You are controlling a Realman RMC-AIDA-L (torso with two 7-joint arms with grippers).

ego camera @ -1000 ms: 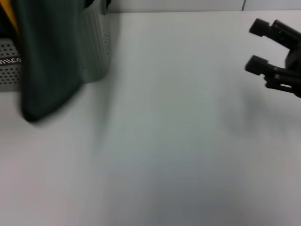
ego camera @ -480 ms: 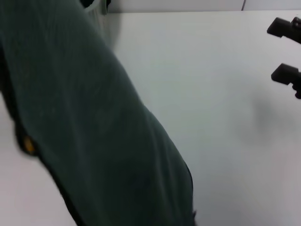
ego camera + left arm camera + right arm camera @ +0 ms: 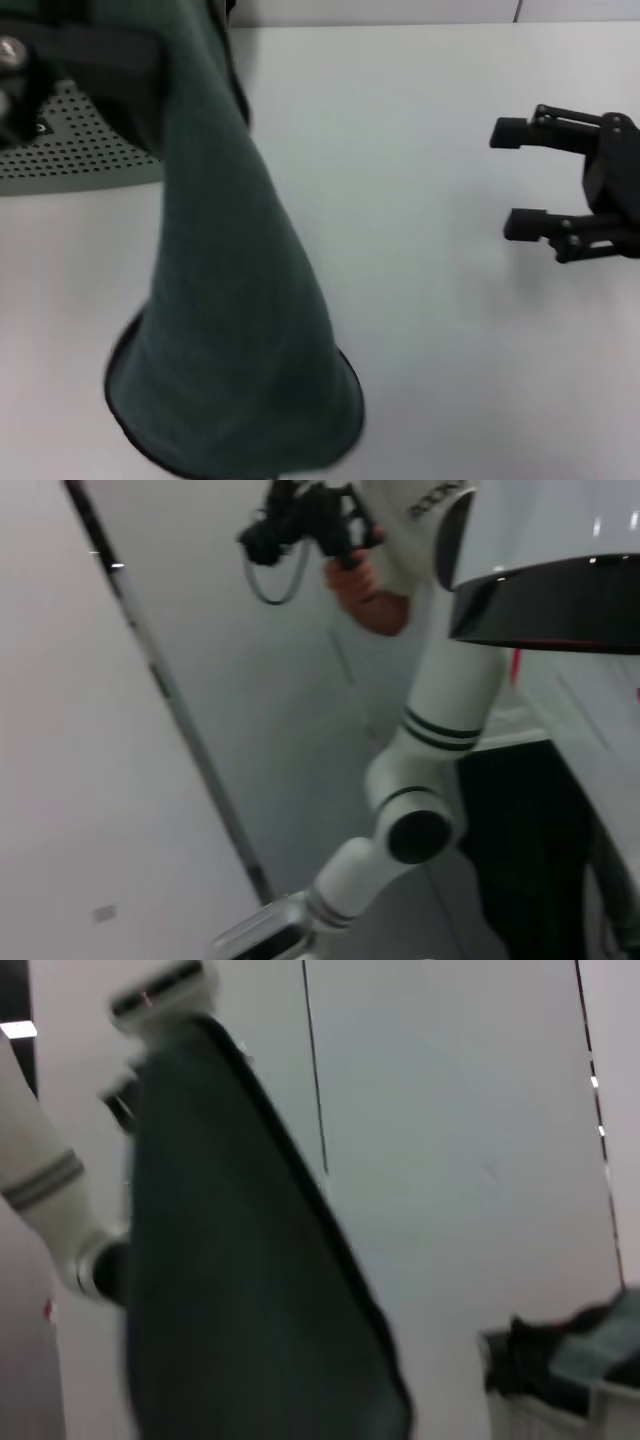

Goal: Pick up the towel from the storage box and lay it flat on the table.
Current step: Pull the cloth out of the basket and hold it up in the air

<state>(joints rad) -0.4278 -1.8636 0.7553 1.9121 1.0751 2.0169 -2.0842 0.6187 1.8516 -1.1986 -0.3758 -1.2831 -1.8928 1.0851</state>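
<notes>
The dark green towel (image 3: 225,330) with black edging hangs in a long drape from the top left, its lower hem low over the white table (image 3: 420,330). My left gripper (image 3: 60,50) is at the top left corner, shut on the towel's upper end. Behind it stands the perforated grey-green storage box (image 3: 70,155). My right gripper (image 3: 503,178) hovers at the right, open and holding nothing, well apart from the towel. In the right wrist view the towel (image 3: 230,1280) hangs in front, with the storage box (image 3: 550,1400) low beyond it.
The box holds dark cloth and a lighter teal cloth (image 3: 600,1335). The left wrist view shows the robot's white arm (image 3: 420,780) and body and a person's hand. The table's back edge (image 3: 400,25) meets a wall.
The towel has swung back from filling the left half of the head view and now hangs narrower, uncovering the box. My right gripper has moved left and lower, further into view.
</notes>
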